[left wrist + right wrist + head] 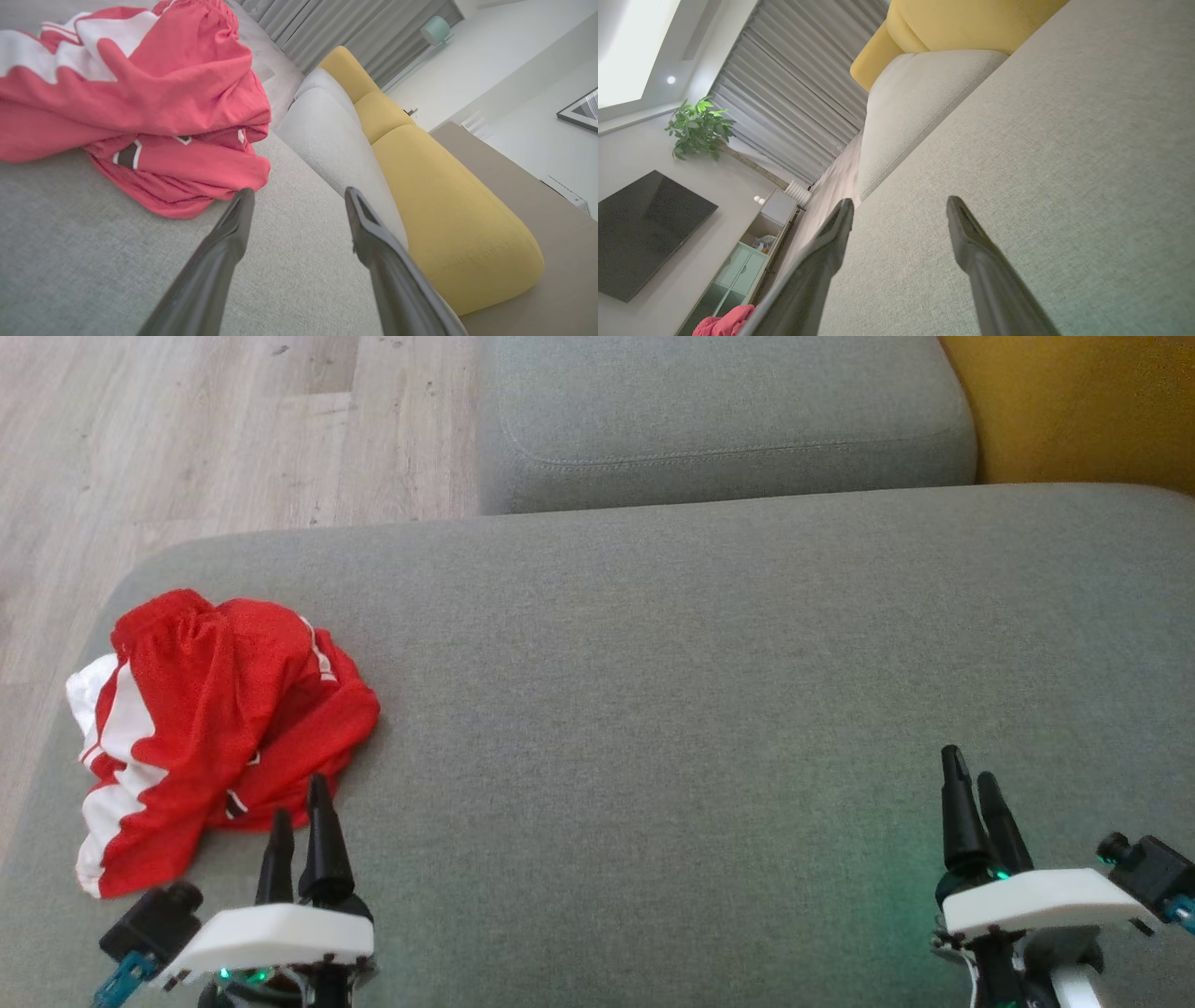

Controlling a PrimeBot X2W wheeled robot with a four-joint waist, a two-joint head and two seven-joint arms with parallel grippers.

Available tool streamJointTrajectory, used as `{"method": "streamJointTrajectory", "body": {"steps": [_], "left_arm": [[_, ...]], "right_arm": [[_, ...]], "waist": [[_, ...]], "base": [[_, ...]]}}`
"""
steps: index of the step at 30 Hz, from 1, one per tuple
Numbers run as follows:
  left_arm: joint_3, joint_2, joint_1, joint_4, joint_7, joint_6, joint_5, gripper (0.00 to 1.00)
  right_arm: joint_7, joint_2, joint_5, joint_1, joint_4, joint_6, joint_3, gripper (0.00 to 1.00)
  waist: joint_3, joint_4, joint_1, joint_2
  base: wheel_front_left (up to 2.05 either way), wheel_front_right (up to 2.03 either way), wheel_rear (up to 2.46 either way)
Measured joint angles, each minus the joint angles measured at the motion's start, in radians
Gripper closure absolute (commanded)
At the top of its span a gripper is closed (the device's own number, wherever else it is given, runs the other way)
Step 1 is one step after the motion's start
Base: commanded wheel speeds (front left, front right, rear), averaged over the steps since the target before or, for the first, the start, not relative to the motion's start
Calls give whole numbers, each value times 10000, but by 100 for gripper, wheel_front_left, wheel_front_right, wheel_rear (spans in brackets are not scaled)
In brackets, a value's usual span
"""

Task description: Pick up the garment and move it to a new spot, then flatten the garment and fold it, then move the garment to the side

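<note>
Head view, nearest first. At seven o'clock my left pincer (pixel 301 803) hangs low over the grey sofa seat (pixel 709 663). Its two dark fingers are spread, the left wrist view showing a clear gap between them, and they hold nothing. At five o'clock my right pincer (pixel 969 765) is likewise spread and empty over bare upholstery, well apart from the work.

Just beyond the left fingertips, toward their eleven o'clock, lies the garment (pixel 215 709). It is a red piece with white panels and stripes, crumpled in a heap near the seat's nine o'clock edge. In the left wrist view the closest red fold (pixel 187 186) sits just beside one fingertip, though I cannot tell whether they touch.

I judge the step in hand to be the first: the approach to pick up the garment, with nothing lifted yet. The next move calls for easing the left pincer forward and down onto a raised fold, then closing on enough cloth to carry the whole heap toward the open middle of the seat.

Markings: a small dark patch edged in white (pixel 127 155) shows on a lower fold. I can read no lettering or brand.

Farther off, at twelve o'clock, sits a grey cushion (pixel 709 420). A yellow cushion (pixel 1083 401) is at one o'clock and pale wood floor (pixel 187 429) at eleven.
</note>
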Motion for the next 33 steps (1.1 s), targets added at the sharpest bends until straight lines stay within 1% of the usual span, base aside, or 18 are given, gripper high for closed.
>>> {"method": "streamJointTrajectory", "body": {"steps": [19, 30, 33], "left_arm": [[-360, 8, 27, -113, -571, 105, 2176, 0], [-654, 12, 58, -98, -909, 366, 3417, 0], [-690, 17, 60, -92, -965, 368, 3753, 0]], "right_arm": [[-518, -4, -2382, 30, -46, 0, 144, 0], [-865, -6, -3779, 38, -46, 0, 178, 0], [-915, -8, -4148, 39, -46, 0, 274, 0]], "waist": [[-121, 9, 0, 0], [-177, -17, 0, 0], [-190, -31, 0, 0]], "base": [[0, 0, 0], [0, 0, 0], [0, 0, 0]]}}
